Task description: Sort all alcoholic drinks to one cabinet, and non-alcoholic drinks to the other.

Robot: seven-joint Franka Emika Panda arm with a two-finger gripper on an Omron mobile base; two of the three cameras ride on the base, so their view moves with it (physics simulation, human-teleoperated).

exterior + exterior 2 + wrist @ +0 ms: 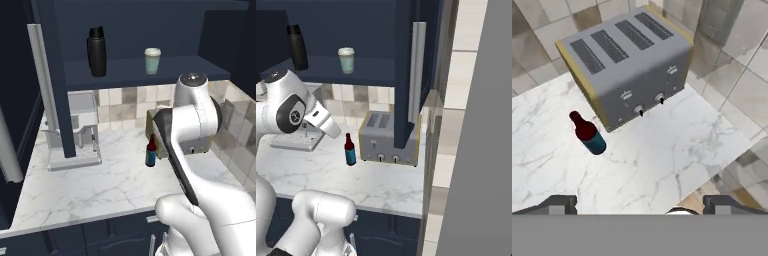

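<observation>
Hand view: dark red and teal-green bottle (pixel 588 133) upright on the marble tabletop (pixel 662 160), just beside the toaster (pixel 629 65). End effector (pixel 639 205) hangs above, jaws spread wide, empty. Black flask (pixel 96 51) and teal cup (pixel 152 60) stand on the wide cabinet shelf (pixel 130 70). Green bottle is the one beside the toaster. Risk: the bottle is slim and probably top-heavy; an off-centre descent could topple it against the toaster.
</observation>
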